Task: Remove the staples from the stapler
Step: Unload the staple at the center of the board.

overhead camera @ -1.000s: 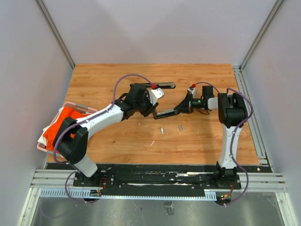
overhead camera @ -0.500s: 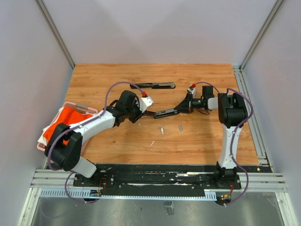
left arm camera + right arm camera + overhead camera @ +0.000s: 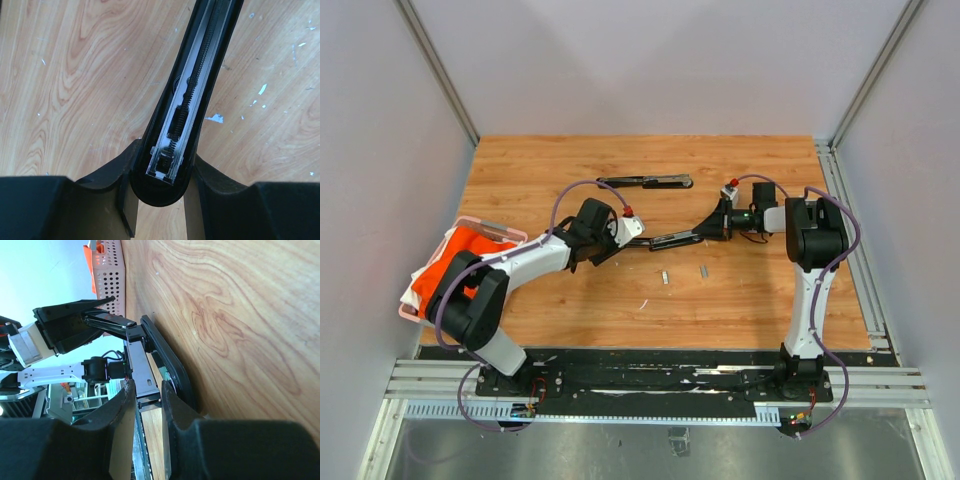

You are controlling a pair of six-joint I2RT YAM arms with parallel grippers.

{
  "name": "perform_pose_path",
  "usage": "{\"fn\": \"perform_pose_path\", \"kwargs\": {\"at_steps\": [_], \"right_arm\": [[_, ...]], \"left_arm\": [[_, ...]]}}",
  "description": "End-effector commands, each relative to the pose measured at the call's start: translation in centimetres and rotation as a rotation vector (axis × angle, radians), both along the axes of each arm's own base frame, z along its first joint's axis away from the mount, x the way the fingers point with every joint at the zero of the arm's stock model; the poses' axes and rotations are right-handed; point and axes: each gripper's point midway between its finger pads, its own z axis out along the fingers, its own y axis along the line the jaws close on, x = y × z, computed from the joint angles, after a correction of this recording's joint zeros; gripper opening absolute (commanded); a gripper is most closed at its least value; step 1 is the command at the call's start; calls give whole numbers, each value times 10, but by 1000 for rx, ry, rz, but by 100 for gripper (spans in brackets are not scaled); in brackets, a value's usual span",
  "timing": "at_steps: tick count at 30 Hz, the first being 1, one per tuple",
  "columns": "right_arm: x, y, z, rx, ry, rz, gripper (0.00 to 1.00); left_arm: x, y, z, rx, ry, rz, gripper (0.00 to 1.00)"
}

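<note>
The black stapler [image 3: 672, 239] lies opened out at mid-table, held at both ends. My left gripper [image 3: 630, 238] is shut on its free left end. In the left wrist view my gripper [image 3: 162, 162] has both fingers against the rounded black tip, and the open metal channel [image 3: 192, 90] shows a spring and no staple strip. My right gripper [image 3: 713, 228] is shut on the right end. In the right wrist view it [image 3: 148, 387] clamps the metal rail of the stapler [image 3: 161, 352]. Two short silvery staples [image 3: 665, 277] [image 3: 703, 270] lie on the wood in front of the stapler.
A second long black stapler-like piece [image 3: 646, 182] lies at the back of the table. A pink basket [image 3: 480, 226] with orange cloth sits at the left edge. A tiny white scrap [image 3: 643, 303] lies near the staples. Grey walls stand on three sides.
My left gripper has come from the back, near the second black piece, toward me and to the left, still closed on the stapler's free end. The right arm has held still.
</note>
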Motion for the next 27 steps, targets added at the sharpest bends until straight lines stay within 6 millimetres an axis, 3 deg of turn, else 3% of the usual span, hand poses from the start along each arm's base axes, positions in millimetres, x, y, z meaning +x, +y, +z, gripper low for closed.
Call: {"fn": "perform_pose_path", "kwargs": {"at_steps": [1,7,12,15,22,27], "right_arm": [[15,-23,-28,-130,32,-121,9],[15,-23,-27,-129,32,-121,9],[16,-23,-24,-129,26,-122,9],[16,-23,-22,-127,26,-122,9],[17,-23,-20,-125,23,-124,9],[18,-23,-15,-123,15,-127,12]], "left_arm": [[2,23,-10,121,1,-3,14],[-2,23,-17,142,35,-32,26],[-5,22,-21,147,65,-38,56],[-7,23,-25,150,78,-41,67],[-5,19,-20,128,63,-40,73],[5,-8,5,22,41,-84,80]]}}
